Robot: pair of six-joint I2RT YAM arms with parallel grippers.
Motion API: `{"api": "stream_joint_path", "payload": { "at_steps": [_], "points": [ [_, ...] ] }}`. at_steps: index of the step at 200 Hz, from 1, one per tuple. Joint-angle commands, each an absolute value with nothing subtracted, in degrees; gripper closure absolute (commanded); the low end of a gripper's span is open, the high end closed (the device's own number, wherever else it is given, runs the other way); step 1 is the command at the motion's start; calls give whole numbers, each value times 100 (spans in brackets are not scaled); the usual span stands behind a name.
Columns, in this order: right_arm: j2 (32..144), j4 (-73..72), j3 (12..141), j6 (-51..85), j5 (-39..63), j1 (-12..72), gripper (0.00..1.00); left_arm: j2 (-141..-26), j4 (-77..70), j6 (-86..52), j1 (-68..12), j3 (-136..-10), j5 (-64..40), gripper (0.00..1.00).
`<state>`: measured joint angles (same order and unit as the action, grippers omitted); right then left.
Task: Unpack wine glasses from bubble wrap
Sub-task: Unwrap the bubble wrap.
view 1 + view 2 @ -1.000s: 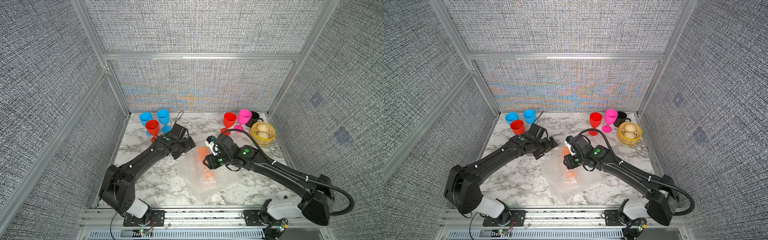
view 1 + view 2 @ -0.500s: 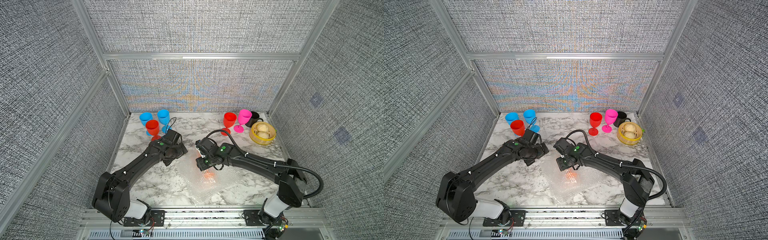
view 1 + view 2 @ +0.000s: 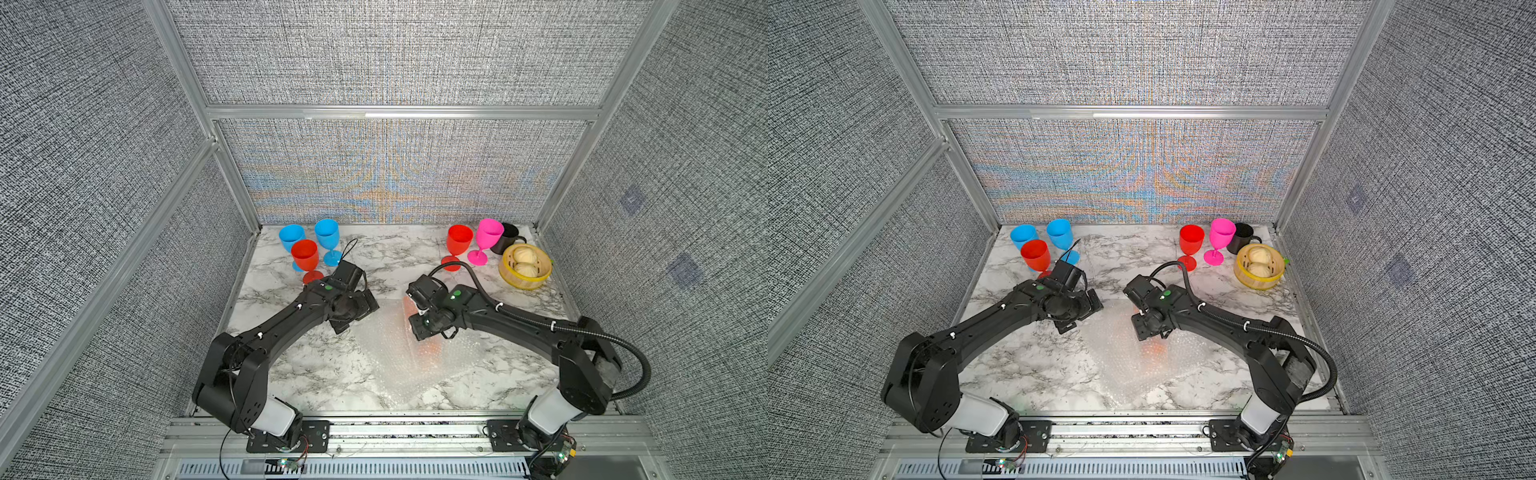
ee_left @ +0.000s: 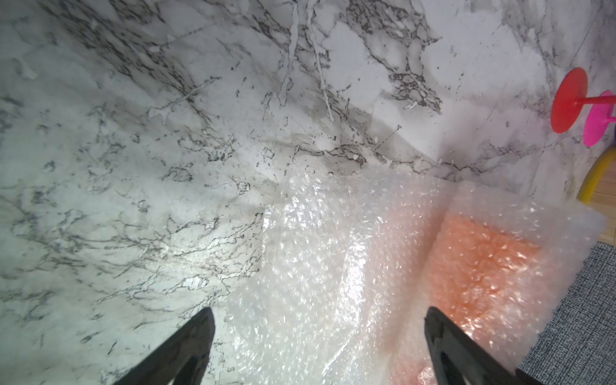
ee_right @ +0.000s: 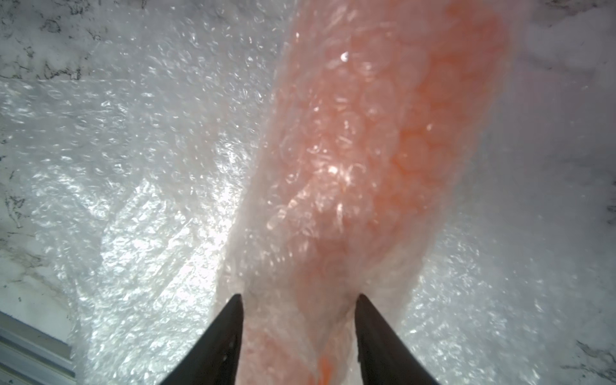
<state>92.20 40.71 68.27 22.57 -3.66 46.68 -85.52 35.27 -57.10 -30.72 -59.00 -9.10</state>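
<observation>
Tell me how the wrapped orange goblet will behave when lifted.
The orange goblet lies on its side, so it may roll. The bubble wrap looks loose and floppy, likely sagging or sliding off. Its glossy bubbles may slip in the right gripper.

Top views high over the tabletop [image 3: 291, 374]; wrist views close (both on the bubble wrap [image 4: 316, 266]).
</observation>
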Motion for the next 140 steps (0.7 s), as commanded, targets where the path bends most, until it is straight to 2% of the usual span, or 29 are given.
{"api": "stream_joint_path", "payload": {
  "at_steps": [1, 53, 106, 140],
  "points": [
    [8975, 3633, 6531, 2252, 116, 4455, 65, -8598, 3330, -5449, -3200, -5940, -1077, 6],
    [8636, 2857, 5902, 2410, 982, 3978, 100, -9069, 3130, -4922, -3885, -6300, -1506, 13],
    [8337, 2111, 5232, 2681, 1750, 3554, 100, -9379, 2338, -4732, -4242, -6175, -2276, 22],
    [8314, 2004, 5168, 2706, 1898, 3474, 100, -9664, 1641, -4933, -4384, -5933, -2680, 28]
  ]
}}
